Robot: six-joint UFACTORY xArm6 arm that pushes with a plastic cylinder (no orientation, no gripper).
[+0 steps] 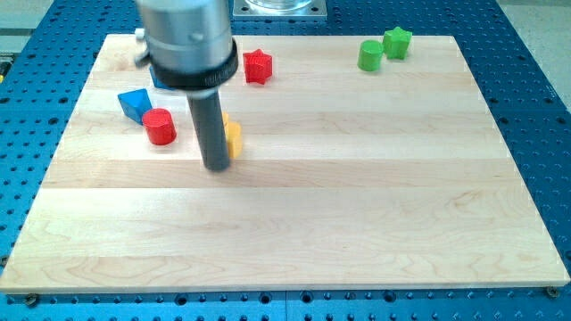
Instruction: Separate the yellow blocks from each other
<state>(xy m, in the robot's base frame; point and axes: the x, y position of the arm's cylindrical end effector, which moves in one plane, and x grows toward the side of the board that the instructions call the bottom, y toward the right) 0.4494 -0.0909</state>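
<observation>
My tip (217, 166) rests on the wooden board (357, 196) at the view's left of centre. A yellow block (233, 137) stands right behind the rod, touching its right side, mostly hidden. A sliver of a second yellow block (227, 119) peeks out just above it; I cannot tell its shape or whether the two touch. A red cylinder (161, 127) lies to the tip's left, with a blue block (135, 103) just beyond it.
A red star-shaped block (258, 66) sits near the view's top, right of the arm's body. Two green blocks (370, 55) (397, 42) sit together at the view's top right. A blue perforated table (535, 107) surrounds the board.
</observation>
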